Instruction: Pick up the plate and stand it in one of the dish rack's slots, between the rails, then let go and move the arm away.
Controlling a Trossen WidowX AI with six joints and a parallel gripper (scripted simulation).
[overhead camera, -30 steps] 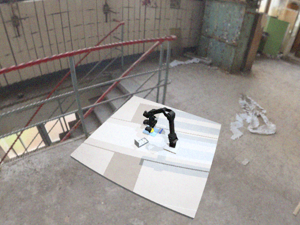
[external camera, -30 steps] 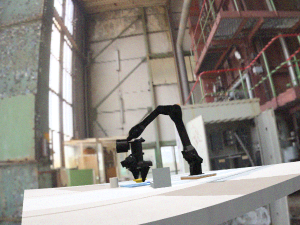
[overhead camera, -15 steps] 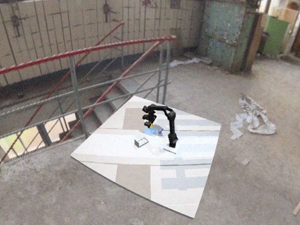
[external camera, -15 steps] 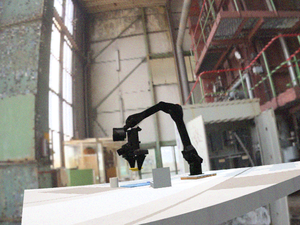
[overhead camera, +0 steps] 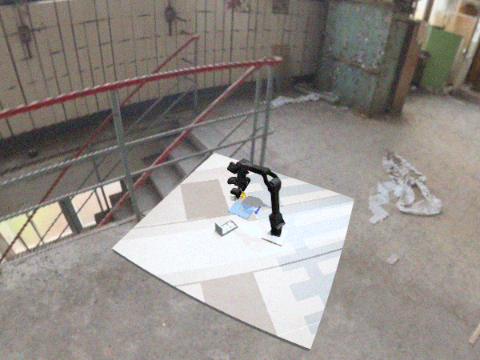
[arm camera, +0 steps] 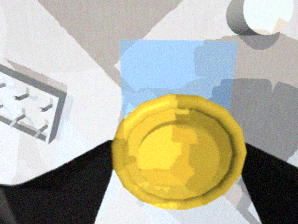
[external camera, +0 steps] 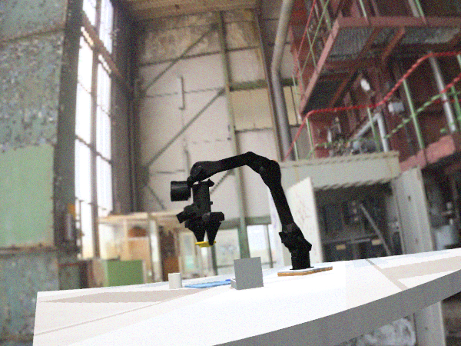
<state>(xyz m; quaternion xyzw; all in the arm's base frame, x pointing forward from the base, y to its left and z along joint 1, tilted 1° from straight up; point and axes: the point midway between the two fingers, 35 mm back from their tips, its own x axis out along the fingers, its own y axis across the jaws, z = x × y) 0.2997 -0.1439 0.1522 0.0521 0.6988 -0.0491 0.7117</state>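
A yellow round plate [overhead camera: 242, 195] [external camera: 205, 244] [arm camera: 179, 155] lies flat between the fingers of my gripper [external camera: 205, 242] [arm camera: 176, 148], which is shut on it by two opposite sides of its rim. The plate hangs level, well above the table, in the exterior view. The grey dish rack [overhead camera: 226, 227] [external camera: 248, 273] [arm camera: 59, 117] stands on the table, with a tall end wall and short pegs inside. In the wrist view it is at the left edge, partly cut off. No plate is in it.
A light blue mat [overhead camera: 241, 210] [external camera: 207, 284] [arm camera: 165, 65] lies below the plate, beside the rack. A pale cylinder [external camera: 175, 281] [arm camera: 267, 15] stands past the mat. A small blue object [overhead camera: 258, 210] lies by the mat, towards the arm's base.
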